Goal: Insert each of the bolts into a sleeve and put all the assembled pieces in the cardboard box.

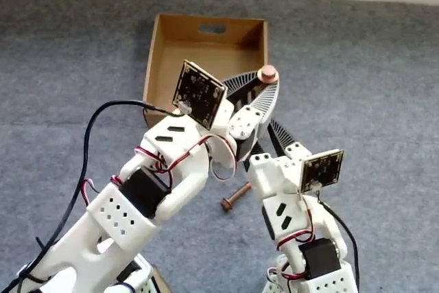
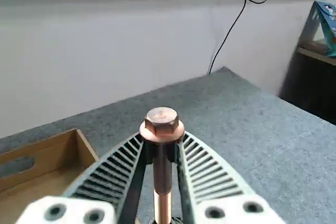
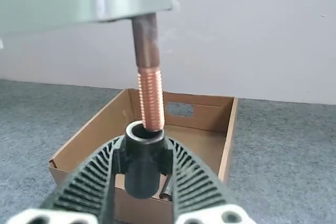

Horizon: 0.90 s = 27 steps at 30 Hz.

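Closest in, my right gripper (image 3: 143, 153) pinched a dark cylindrical sleeve (image 3: 142, 174) mouth-up. That let the copper-coloured hex-head bolt (image 2: 162, 121), clamped just under its head by my left gripper (image 2: 163, 148), hang threads-down with its tip at the sleeve's rim. I judged the insertion barely begun. Down between the arms a second copper-coloured bolt (image 1: 235, 195) lay loose on the grey carpeted counter (image 1: 370, 87). Beyond, the open brown cardboard box (image 1: 206, 36) sat near the pair, with bare floor for a drop.
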Motion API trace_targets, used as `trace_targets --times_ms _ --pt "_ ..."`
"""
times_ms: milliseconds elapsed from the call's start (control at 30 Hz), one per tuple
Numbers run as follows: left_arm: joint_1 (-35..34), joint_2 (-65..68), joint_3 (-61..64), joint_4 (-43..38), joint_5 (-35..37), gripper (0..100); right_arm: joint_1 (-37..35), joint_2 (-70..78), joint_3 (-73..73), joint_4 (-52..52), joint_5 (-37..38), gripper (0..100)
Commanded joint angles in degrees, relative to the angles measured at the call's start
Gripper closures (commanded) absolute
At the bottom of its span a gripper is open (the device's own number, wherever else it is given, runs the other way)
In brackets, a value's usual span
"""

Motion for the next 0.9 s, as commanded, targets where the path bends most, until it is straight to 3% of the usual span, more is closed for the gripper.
trace_targets --times_ms 0,167,367,633,767,867 --pt "0.5 0.0 -1.3 -1.2 0.1 99 -0.5 0.0 -0.2 0.0 -0.2 99.3" --pt "0.3 0.0 -1.7 6.1 -0.1 99 -0.3 0.0 -0.2 0.0 -0.2 99.3" --pt "0.4 -0.3 -1.7 12.0 -7.8 99 -0.3 0.0 -0.2 0.0 -0.2 99.3" --pt "0.0 -0.3 -1.5 13.1 -7.6 99 -0.3 0.0 -0.1 0.0 -0.2 99.3" --pt "0.0 -0.3 -1.7 15.5 -6.7 90 -0.3 0.0 -0.1 0.0 -0.2 99.3" --pt "-1.6 -0.3 -1.7 17.3 -1.8 85 -0.3 0.0 -0.1 0.0 -0.2 99.3"
